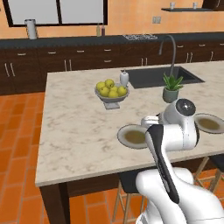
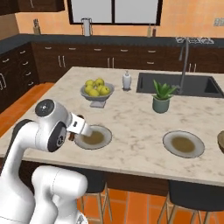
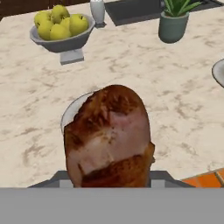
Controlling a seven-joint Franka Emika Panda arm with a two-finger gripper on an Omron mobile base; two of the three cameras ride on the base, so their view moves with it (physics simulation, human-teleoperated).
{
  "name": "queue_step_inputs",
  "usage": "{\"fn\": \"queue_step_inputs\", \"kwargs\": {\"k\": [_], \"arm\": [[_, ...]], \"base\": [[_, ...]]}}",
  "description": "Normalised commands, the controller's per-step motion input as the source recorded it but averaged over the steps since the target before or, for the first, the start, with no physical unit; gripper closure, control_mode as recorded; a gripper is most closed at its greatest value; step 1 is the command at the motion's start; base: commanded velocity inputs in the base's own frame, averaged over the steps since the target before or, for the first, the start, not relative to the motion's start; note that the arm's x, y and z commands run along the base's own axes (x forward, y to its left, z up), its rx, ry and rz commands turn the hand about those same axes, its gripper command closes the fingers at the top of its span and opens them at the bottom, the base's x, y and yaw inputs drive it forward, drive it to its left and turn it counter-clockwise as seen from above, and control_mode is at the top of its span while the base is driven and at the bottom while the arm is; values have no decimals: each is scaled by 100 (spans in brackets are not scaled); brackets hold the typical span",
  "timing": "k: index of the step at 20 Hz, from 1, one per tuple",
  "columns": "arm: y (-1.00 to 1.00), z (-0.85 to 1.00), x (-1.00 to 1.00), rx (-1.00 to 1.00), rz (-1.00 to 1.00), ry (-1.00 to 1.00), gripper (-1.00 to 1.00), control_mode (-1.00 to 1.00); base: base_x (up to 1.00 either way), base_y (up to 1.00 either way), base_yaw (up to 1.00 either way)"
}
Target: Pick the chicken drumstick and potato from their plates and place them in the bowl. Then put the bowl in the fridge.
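Filling the hand view, the chicken drumstick [image 3: 109, 135] sat clamped between the fingers, long axis toward twelve o'clock, above a grey plate [image 3: 72, 111] on the marble surface [image 3: 140, 74]. No legible writing.

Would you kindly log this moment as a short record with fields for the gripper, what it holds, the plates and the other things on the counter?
gripper: shut on the chicken drumstick, above the near edge of the island counter
chicken drumstick: lifted, seen close up in the hand view, over the left plate
left plate: bare brownish centre showing
right plate: nothing on it
bowl: part of a brown rim at the right edge
fruit bowl: yellow-green fruit, mid-counter
potted plant: beside the sink
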Motion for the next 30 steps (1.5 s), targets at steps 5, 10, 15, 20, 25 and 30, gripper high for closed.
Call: {"fn": "queue_step_inputs", "kwargs": {"k": [5, 10, 15, 20, 25, 30], "arm": [[0, 0, 0, 0, 0, 0, 100, 100], [0, 0, 0, 0, 0, 0, 100, 100], [0, 0, 0, 0, 0, 0, 100, 100], [0, 0, 0, 0, 0, 0, 100, 100], [0, 0, 0, 0, 0, 0, 100, 100], [0, 0, 0, 0, 0, 0, 100, 100]], "base": [[0, -98, -16], [0, -100, -10], [9, -100, -8], [29, -100, -5], [68, -99, 10], [45, -81, 23]]}}
